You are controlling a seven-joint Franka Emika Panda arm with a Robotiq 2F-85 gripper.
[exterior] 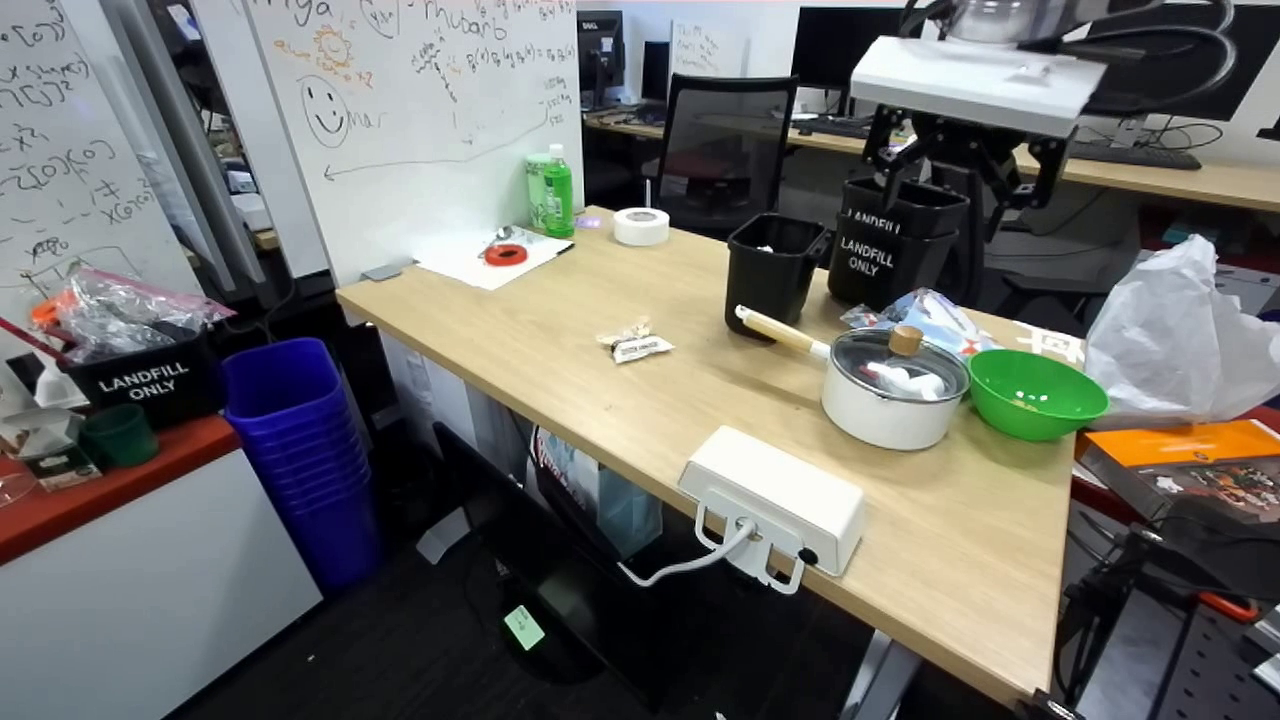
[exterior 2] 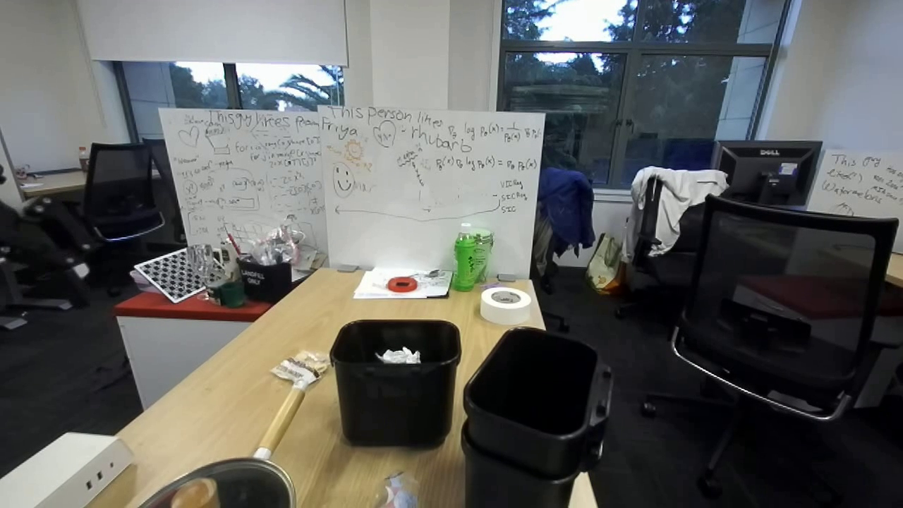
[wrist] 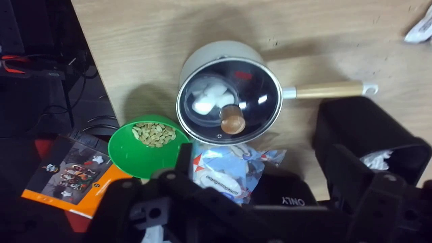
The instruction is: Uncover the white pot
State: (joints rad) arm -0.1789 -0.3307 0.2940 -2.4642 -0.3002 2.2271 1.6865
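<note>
White pot [exterior: 885, 415] carries its lid [wrist: 249, 89]; in the wrist view, the green bowl [wrist: 141, 162] sits at the pot's eight o'clock. The end effector [exterior: 941, 212] is released, its fingers [wrist: 184, 157] apart.

The table [exterior: 560, 310] lay lower than the gripper [exterior: 940, 212], over dark floor [exterior 2: 649, 480]. At the table's end far from the gripper stood a scribbled whiteboard [exterior 2: 430, 197]; past that, trees [exterior 2: 677, 85] and pale sky [exterior 2: 575, 21] showed through windows [exterior 2: 628, 99] in a pale wall [exterior 2: 409, 56]. In an exterior view, a chair [exterior: 720, 150] and a desk [exterior: 1230, 185] with monitors [exterior: 830, 50] stood beyond the gripper.
</note>
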